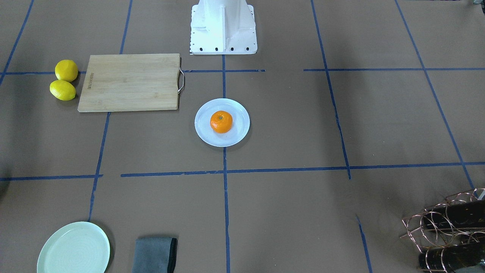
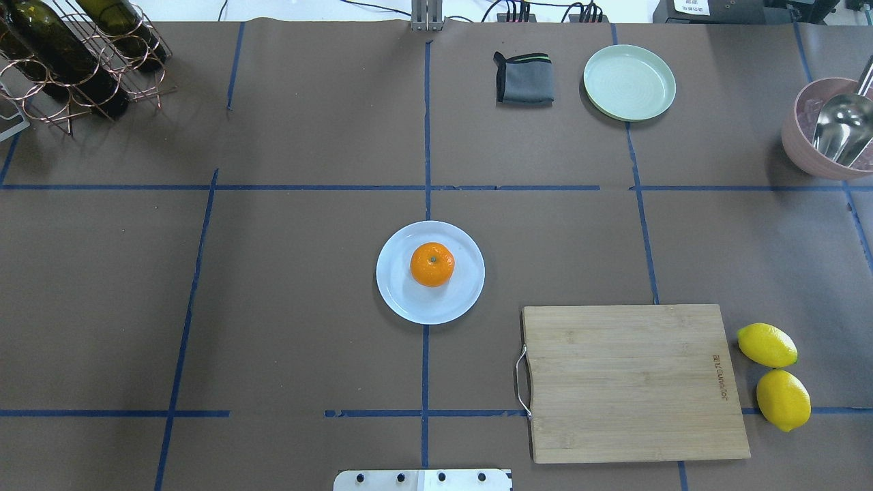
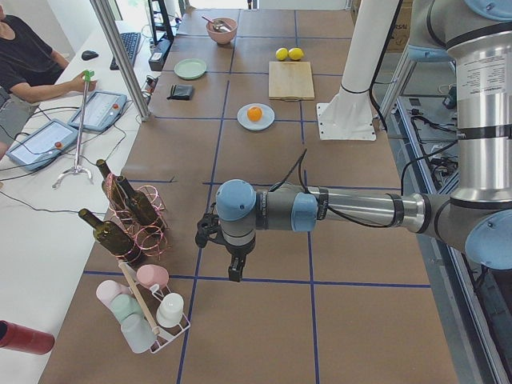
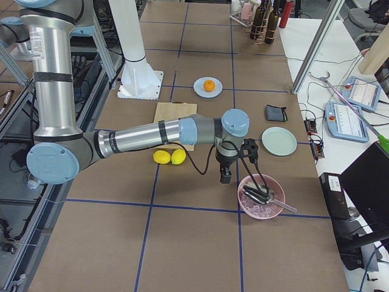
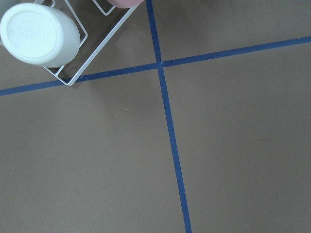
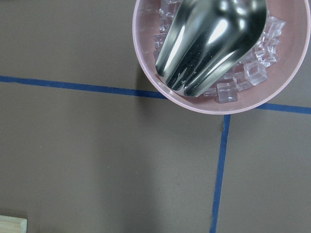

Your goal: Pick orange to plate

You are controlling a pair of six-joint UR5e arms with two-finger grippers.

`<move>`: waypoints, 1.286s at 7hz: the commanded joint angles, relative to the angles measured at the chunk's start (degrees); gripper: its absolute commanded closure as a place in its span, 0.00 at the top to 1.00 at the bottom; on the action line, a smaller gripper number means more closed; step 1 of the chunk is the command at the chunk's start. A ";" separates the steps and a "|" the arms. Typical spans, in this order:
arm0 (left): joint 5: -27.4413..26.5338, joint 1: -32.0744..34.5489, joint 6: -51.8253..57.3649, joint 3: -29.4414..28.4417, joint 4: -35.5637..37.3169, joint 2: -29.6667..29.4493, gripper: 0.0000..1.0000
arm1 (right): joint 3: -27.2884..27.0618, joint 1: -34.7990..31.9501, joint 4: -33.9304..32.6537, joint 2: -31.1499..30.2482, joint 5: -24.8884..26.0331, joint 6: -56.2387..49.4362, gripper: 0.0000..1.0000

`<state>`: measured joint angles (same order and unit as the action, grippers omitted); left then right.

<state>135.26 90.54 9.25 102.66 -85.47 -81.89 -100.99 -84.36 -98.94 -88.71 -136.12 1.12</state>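
Note:
The orange [image 2: 432, 264] rests stem-up near the middle of the pale bluish-white plate [image 2: 409, 300], at the table's centre. The front-facing view shows the same orange [image 1: 221, 121] on the plate [image 1: 204, 133]. No arm is near it. My left gripper [image 3: 208, 232] hangs over bare table far to the left, beside the bottle rack. My right gripper [image 4: 248, 151] hovers far to the right, next to the pink bowl. Both show only in the side views, so I cannot tell whether they are open or shut.
A wooden cutting board [image 2: 631, 382] lies right of the plate, with two lemons [image 2: 774, 375] beyond it. A mint-green plate [image 2: 629, 82] and grey cloth [image 2: 524, 78] sit at the far edge. A pink bowl [image 2: 798, 129] of ice holds a metal scoop. A wine rack [image 2: 75, 61] stands far left.

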 commanded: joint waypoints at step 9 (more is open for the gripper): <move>0.27 -0.10 0.16 -0.09 0.39 -0.47 1.00 | 2.20 0.16 2.35 2.32 2.36 0.02 1.00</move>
